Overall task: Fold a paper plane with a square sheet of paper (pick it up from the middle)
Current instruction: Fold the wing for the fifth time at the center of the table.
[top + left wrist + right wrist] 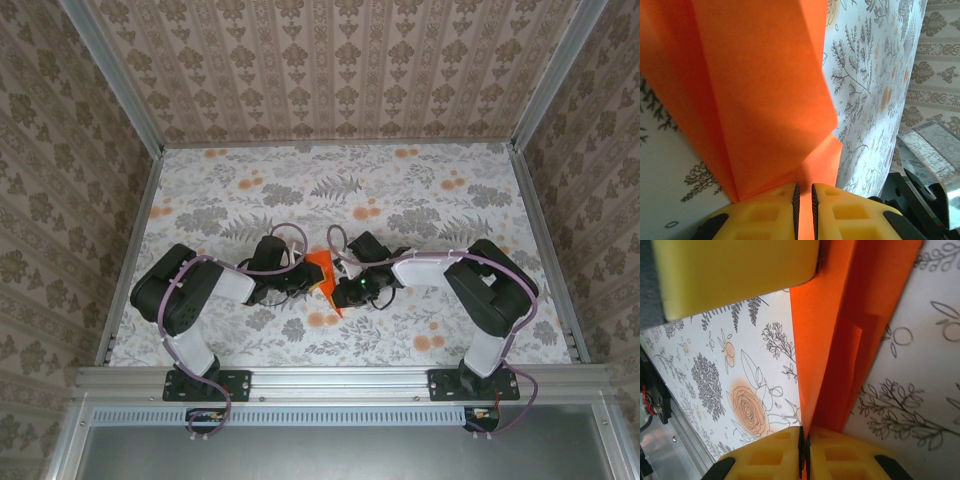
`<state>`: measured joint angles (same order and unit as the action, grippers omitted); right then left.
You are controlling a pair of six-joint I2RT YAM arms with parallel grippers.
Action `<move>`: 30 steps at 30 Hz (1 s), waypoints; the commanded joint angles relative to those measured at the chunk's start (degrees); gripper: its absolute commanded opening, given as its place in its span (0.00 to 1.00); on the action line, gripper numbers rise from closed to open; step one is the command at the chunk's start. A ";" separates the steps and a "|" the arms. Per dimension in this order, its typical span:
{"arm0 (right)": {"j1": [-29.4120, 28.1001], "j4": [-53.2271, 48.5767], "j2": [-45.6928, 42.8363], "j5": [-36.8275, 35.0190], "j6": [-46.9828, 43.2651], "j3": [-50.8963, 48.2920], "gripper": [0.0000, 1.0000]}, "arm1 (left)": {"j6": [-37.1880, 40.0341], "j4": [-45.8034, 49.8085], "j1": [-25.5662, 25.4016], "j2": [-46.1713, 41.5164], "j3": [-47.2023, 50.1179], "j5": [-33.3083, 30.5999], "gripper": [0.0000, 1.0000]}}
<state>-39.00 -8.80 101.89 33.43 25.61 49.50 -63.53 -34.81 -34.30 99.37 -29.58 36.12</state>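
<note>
The orange sheet of paper (320,270) is folded along sharp creases into a narrow pointed paper-plane shape. It is held between both arms at the middle of the table, its tip pointing toward the near edge. My left gripper (304,277) comes at it from the left and is shut on a folded flap (765,100), which runs down between the yellow fingers (765,215). My right gripper (342,285) reaches in from the right, shut tight on the paper's layered edge (850,340). A yellow finger of the left gripper (735,275) shows at the top of the right wrist view.
The table (450,200) has a white cover printed with grey leaves and small orange flowers. Patterned walls close it in at the back and both sides. An aluminium rail (340,380) runs along the near edge.
</note>
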 commanded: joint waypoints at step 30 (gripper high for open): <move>-0.66 -13.59 0.75 -7.44 -8.03 8.42 0.23 | 0.51 3.65 1.61 1.86 -1.31 0.01 0.18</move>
<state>-40.34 -22.46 105.01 25.61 14.37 59.53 -63.88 -34.17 -33.01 100.01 -30.52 36.32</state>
